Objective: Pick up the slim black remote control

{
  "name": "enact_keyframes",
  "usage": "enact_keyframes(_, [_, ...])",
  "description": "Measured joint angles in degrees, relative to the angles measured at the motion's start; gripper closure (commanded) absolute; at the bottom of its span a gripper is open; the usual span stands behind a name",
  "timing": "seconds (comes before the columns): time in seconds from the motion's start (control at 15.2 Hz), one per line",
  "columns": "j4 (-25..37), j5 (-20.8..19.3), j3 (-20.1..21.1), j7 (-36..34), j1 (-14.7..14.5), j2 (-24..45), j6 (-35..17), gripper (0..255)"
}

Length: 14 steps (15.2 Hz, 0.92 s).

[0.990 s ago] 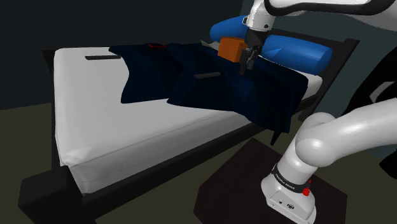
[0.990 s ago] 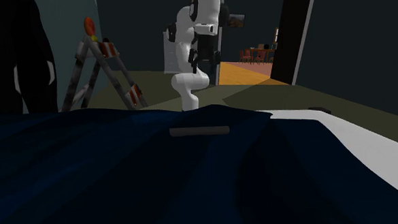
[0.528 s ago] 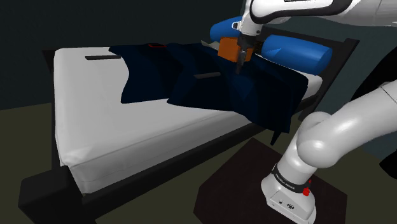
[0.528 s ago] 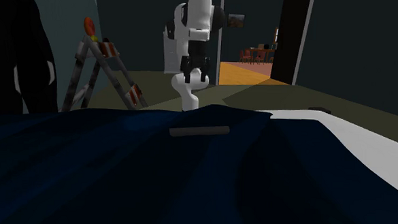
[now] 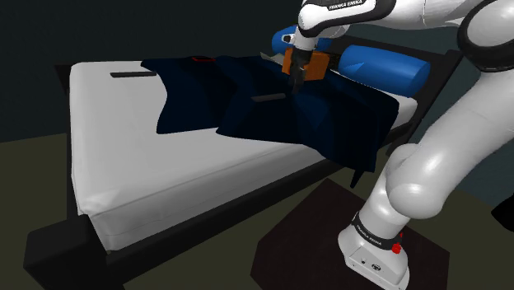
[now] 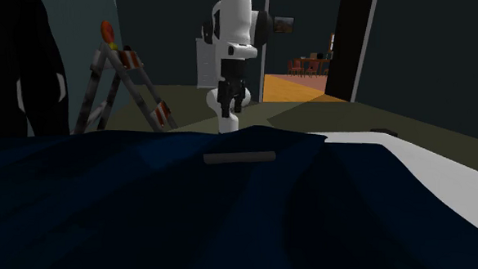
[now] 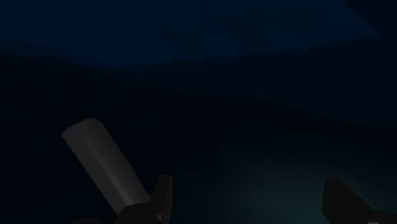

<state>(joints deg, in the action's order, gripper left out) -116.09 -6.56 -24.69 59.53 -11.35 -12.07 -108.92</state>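
As end effector (image 5: 298, 79) hovers, remote (image 5: 267, 98) on blanket (image 5: 338, 115), orange box (image 5: 318, 66) behind.

All three views are dim. In the shoulder view, the white mattress (image 5: 123, 156) and the white arm (image 5: 428, 156) are the brightest surfaces. The dark blue blanket (image 5: 280, 115) shows soft shading along its folds. In the second exterior view, an orange-lit floor (image 6: 290, 85) glows beyond the blanket. In the wrist view, the blanket is near black, and the grey remote control (image 7: 105, 165) on it is the lightest surface.
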Motion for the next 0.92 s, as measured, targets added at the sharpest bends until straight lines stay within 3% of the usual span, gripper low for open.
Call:
enact_keyframes(0.33, [8.75, 6.02, -2.65, 16.80, -1.05, 11.58, -2.36, 0])
enact_keyframes(0.59, [18.39, 11.66, -2.19, 29.10, -0.23, 21.85, -2.05, 0])
enact_keyframes(0.92, [18.96, 13.19, -1.63, 32.85, 0.35, 24.55, -3.94, 0])
